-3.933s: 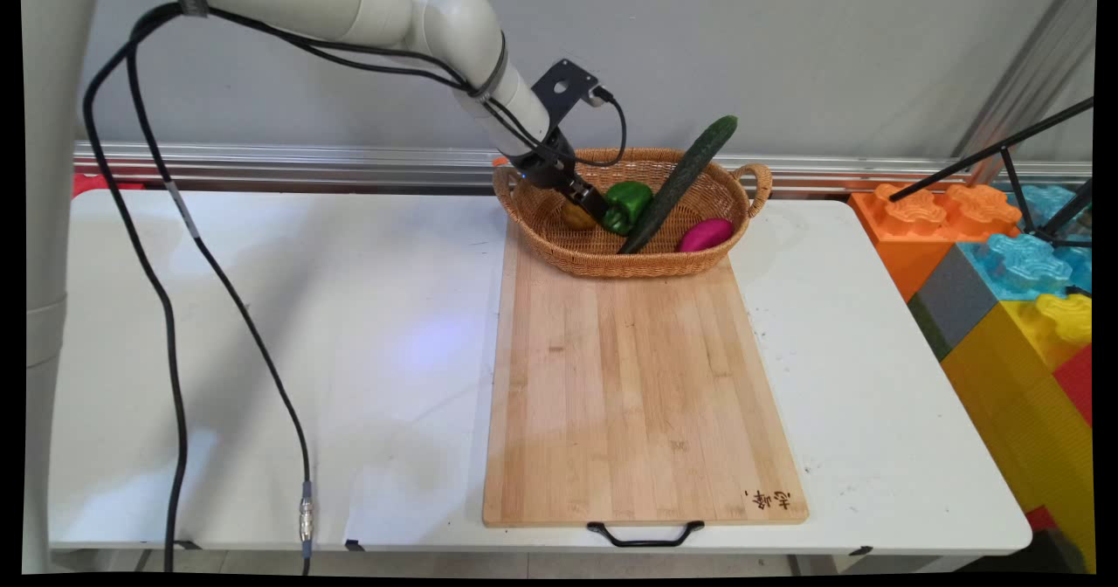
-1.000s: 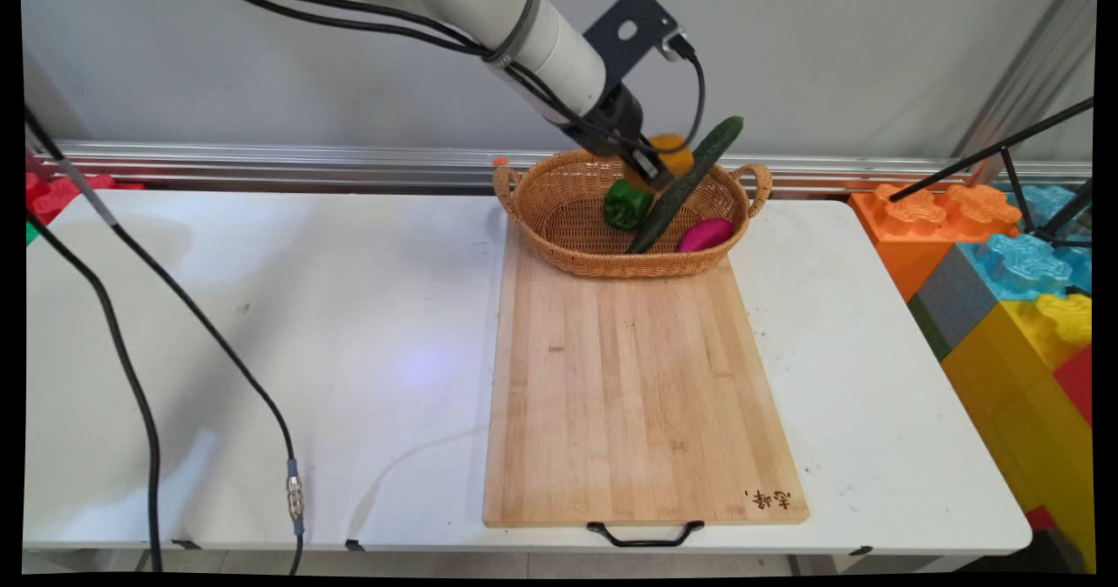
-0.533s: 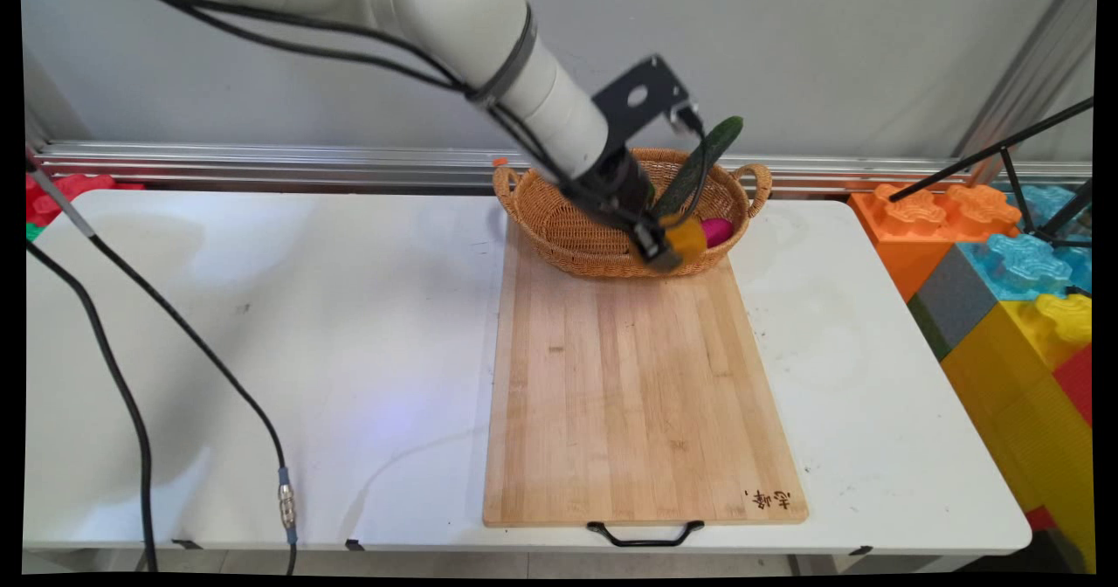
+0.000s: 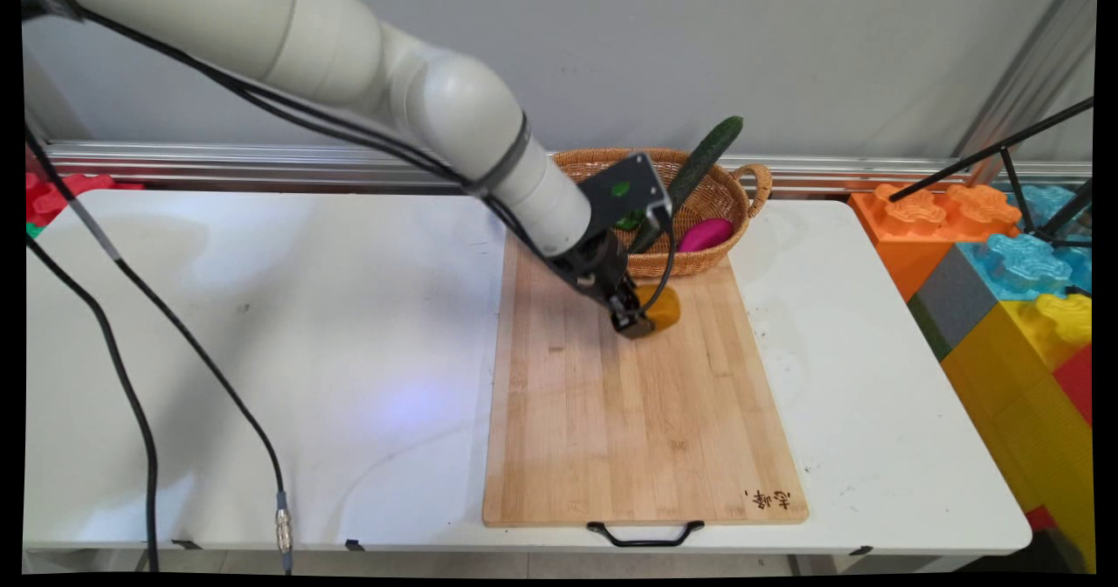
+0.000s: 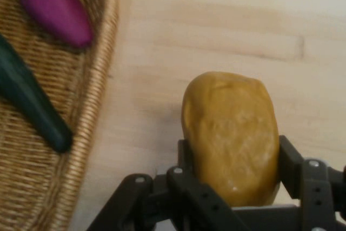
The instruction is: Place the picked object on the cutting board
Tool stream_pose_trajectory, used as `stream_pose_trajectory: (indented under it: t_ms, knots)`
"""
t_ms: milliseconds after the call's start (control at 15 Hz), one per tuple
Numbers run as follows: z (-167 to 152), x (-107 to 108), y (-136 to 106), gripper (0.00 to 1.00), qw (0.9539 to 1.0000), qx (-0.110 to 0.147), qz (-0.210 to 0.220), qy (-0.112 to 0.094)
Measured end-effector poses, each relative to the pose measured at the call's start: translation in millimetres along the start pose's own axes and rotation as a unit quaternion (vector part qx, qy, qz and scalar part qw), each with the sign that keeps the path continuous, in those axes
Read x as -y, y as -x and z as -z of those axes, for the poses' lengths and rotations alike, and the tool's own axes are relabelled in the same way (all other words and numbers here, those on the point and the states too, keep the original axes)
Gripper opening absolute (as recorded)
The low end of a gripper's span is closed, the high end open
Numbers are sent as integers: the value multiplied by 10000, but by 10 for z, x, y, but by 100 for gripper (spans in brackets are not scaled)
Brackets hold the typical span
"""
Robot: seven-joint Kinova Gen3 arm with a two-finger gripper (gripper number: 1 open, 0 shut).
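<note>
Gripper: the black two-finger gripper point(image 4: 644, 316) was closed on a yellow-orange potato point(image 4: 659, 306), one finger pressed against each side of it (the hand view showed this plainly, with the fingers point(image 5: 289, 166) clasping the lower half).
Potato: it was held over the far part of the wooden cutting board point(image 4: 638, 412), just in front of the basket; whether it touched the board could not be told.
Basket: the wicker basket point(image 4: 699, 259) stood at the far end of the board, its near edge overlapping it, with the arm crossing in front of its left part.
In the basket: a long dark green cucumber point(image 4: 699, 163) leaned with its upper end sticking out past the far rim, a magenta eggplant-like vegetable point(image 4: 704, 234) lay to its right, and a bit of a green pepper point(image 4: 625, 218) showed behind the camera bracket.
Table: the white table point(image 4: 262, 325) carried the board, whose black handle point(image 4: 645, 535) sat at the near edge.
Right of the table: large coloured building blocks point(image 4: 1013, 272) were stacked (orange, blue, yellow, grey).
</note>
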Motion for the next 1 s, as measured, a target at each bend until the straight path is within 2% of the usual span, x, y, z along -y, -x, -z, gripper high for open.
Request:
stream_pose_trajectory:
  t_ms: [400,800,867,1000]
  knots:
    - [-260,-49,155,0,9998,54,-63,184]
    - [-286,-68,144,0,9995,15,-96,307]
    - [-271,-64,135,100,9994,-2,-114,325]
    - [-236,-59,112,100,9992,-32,-134,368]
